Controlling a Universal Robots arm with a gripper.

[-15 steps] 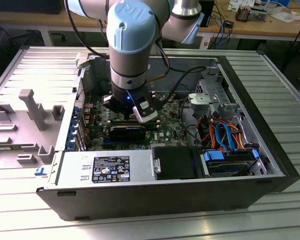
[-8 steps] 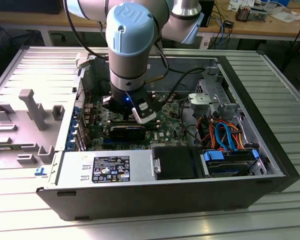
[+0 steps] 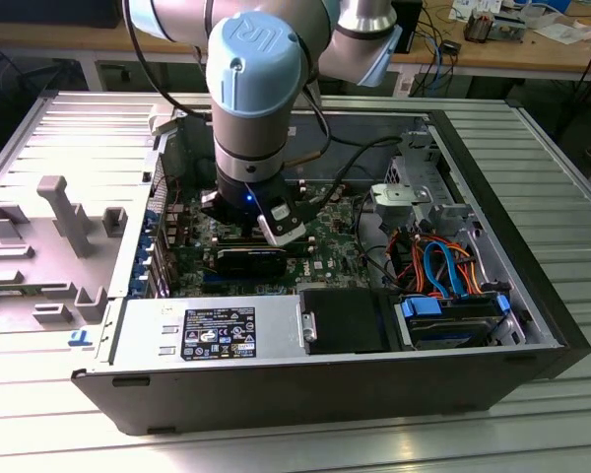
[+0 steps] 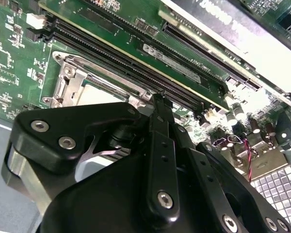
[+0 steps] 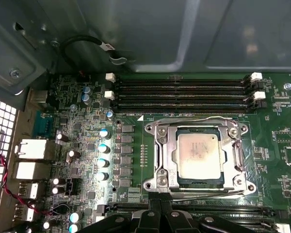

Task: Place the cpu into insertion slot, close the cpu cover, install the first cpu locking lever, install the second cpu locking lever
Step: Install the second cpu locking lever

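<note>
The cpu [image 5: 198,154] is seated flat in the insertion slot [image 5: 161,151], silvery top facing up, its edges squared to the socket and the memory slots [image 5: 184,94]. The cpu cover [image 5: 200,130] is laid closed around it. The hand [image 5: 159,216] is held just beside the socket's edge, fingers drawn narrow with nothing gripped.

The end effector [image 4: 157,109] hides much of the cpu [image 4: 99,97] (fingertip gap unclear).

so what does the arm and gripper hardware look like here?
Arm: silver-grey tube sections, light-blue joint caps with a moulded logo, black cables along it, a small blue light at the wrist. Gripper: matte black angular linkage plates held by silver screws, a narrow black finger at the front.
</note>
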